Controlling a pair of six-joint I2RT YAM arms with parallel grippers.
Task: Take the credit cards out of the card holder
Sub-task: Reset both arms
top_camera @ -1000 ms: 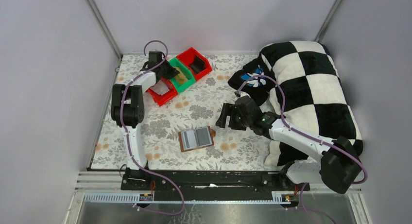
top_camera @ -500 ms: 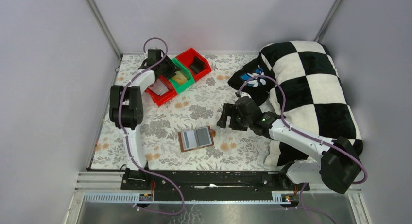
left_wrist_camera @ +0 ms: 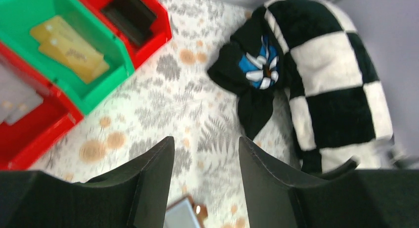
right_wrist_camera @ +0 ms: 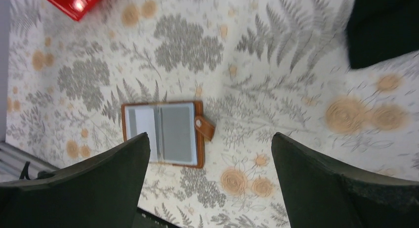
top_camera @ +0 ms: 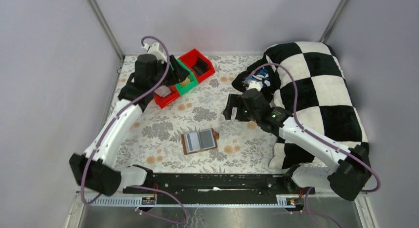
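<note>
Floral surface (top_camera: 163, 131) hemmed on the right by checkered pillow (top_camera: 321, 89); bins (top_camera: 185, 72) in the far-left corner. Card holder (top_camera: 199, 141) lies open, near-centre, free all round. Left pincer (left_wrist_camera: 205, 154) spread, empty, by bins; right pincer (right_wrist_camera: 210, 149) spread wide, empty, behind and right of holder.

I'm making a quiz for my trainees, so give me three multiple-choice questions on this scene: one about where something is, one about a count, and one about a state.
1. Where is the small brown leather-look card holder? A inside a bin; B on the floral tablecloth; C against the back wall.
2. How many open plastic bins, red and green, stand in a row? A two; B four; C three.
3. How is the card holder? A open, grey pockets up; B folded shut; C standing on edge.
Answers: 1 B, it lies flat mid-table; 2 C, the row is red, green, red; 3 A, both grey panels show.
</note>
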